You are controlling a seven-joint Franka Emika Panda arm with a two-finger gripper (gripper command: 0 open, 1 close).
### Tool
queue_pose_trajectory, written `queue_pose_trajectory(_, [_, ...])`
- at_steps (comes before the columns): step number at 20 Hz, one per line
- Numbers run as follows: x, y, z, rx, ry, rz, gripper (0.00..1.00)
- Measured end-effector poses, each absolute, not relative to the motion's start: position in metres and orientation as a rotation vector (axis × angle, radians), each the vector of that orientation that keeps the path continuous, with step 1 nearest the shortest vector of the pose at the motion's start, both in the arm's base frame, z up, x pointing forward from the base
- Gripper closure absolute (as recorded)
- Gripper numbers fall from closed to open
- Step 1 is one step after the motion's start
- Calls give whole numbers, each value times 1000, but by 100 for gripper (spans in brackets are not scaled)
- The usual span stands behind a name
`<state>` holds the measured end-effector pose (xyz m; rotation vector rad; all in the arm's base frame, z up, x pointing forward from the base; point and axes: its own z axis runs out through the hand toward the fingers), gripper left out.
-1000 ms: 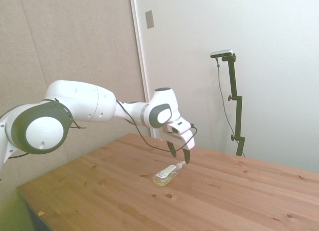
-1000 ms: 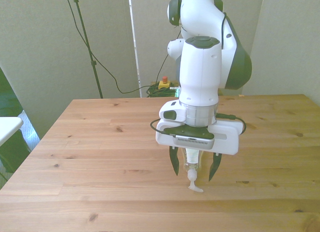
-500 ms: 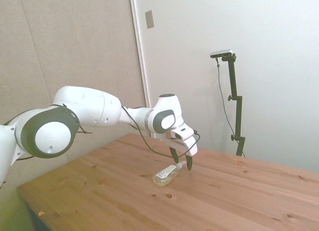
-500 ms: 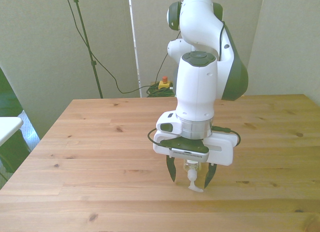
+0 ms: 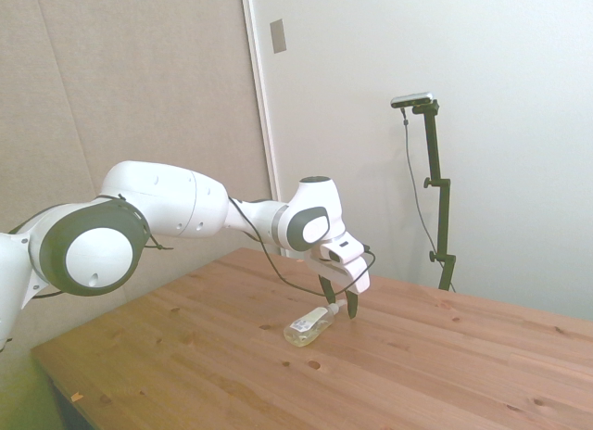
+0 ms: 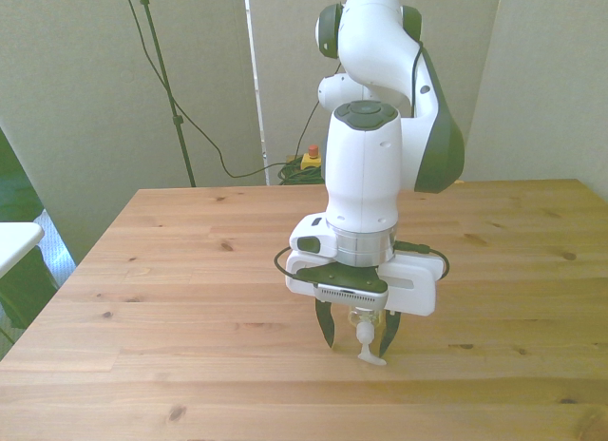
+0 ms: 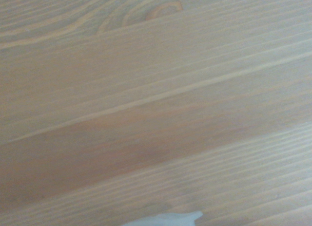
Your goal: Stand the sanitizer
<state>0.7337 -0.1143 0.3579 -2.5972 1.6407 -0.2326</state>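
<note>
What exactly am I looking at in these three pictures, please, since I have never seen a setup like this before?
It is one white robot arm at a wooden table. One picture is taken from the side, one from across the table, and the blurry one from a camera on the arm's wrist, which shows mostly wood grain. At the arm's end is a gripper with two dark fingers. On the table lies the sanitizer, a small clear bottle on its side with its white pump nozzle pointing toward the front camera. The open fingers straddle the bottle near its nozzle end; nothing is held yet.
</note>
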Motion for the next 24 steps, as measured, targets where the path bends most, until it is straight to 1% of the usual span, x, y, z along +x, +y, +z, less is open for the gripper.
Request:
queue_pose_trajectory(18, [731,-119,357,-2576,1592,-181,100])
queue_pose_trajectory(21, [731,-122,366,-2558,1602,-198,100])
queue_pose_trajectory(24, [731,-123,390,-2481,1661,-289,100])
